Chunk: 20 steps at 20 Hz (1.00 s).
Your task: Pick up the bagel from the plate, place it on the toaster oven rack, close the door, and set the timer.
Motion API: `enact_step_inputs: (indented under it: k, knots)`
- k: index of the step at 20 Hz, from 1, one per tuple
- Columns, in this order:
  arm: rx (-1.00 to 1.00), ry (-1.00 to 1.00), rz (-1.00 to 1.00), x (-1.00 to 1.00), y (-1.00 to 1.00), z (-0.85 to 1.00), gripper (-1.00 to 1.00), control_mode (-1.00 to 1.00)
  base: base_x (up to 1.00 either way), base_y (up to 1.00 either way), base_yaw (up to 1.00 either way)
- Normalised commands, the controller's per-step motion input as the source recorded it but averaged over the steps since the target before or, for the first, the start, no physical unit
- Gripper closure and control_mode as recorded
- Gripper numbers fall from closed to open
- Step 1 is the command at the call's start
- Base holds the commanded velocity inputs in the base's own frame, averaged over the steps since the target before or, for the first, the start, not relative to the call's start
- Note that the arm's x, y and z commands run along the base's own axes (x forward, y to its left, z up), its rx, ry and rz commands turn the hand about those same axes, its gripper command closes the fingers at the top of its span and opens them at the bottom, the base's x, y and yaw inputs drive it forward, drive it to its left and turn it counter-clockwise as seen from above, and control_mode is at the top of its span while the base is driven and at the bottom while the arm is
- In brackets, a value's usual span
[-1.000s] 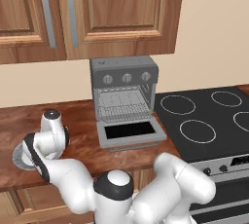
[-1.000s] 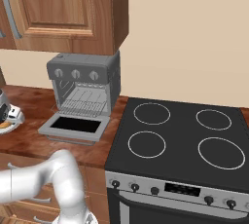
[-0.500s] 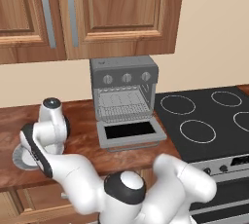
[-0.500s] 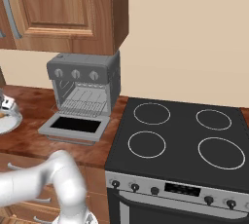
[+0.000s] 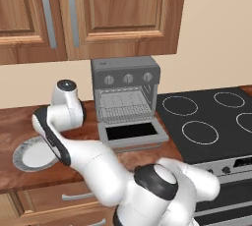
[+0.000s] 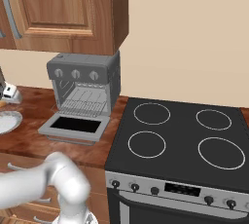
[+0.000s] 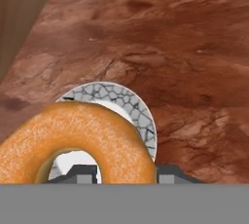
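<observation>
The golden-orange bagel (image 7: 82, 135) hangs close in the hand view, gripped at its near edge by my gripper (image 7: 124, 173), whose jaws are shut on it. Under it, on the brown counter, lies the plate (image 7: 138, 113) with its grey speckled rim; the bagel is lifted clear of it. The plate (image 5: 29, 154) sits left of the toaster oven (image 5: 125, 75), with my arm's upper links above it. The oven's door (image 5: 132, 132) lies folded down, and the wire rack (image 5: 125, 104) shows in the cavity. At the left edge of the right base view are the hand (image 6: 8, 92) and the plate (image 6: 7, 121).
A black stove (image 6: 180, 135) with several burners stands right of the toaster oven. Wooden wall cabinets (image 5: 88, 14) hang above the counter. A wooden side panel (image 7: 17, 18) rises at the left of the hand view.
The arm has risen from the plate with the bagel in its jaws. Its upper links have swung up and slightly right, toward the oven.
</observation>
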Motion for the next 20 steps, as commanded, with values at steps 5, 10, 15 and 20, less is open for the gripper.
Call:
enact_step_inputs:
  k: [5, 10, 15, 20]
  knots:
    - [-0.02, -0.08, -0.01, 0.00, -0.90, 0.09, 1.00, -1.00, 0.00, 0.00, 0.00]
    - [-0.04, -0.12, 0.00, 0.00, -0.90, 0.00, 1.00, -1.00, 0.00, 0.00, 0.00]
    - [-0.02, -0.15, 0.00, 0.00, -0.84, 0.00, 1.00, -1.00, 0.00, 0.00, 0.00]
    - [0.00, -0.09, 0.00, 0.00, -0.72, 0.00, 1.00, -1.00, 0.00, 0.00, 0.00]
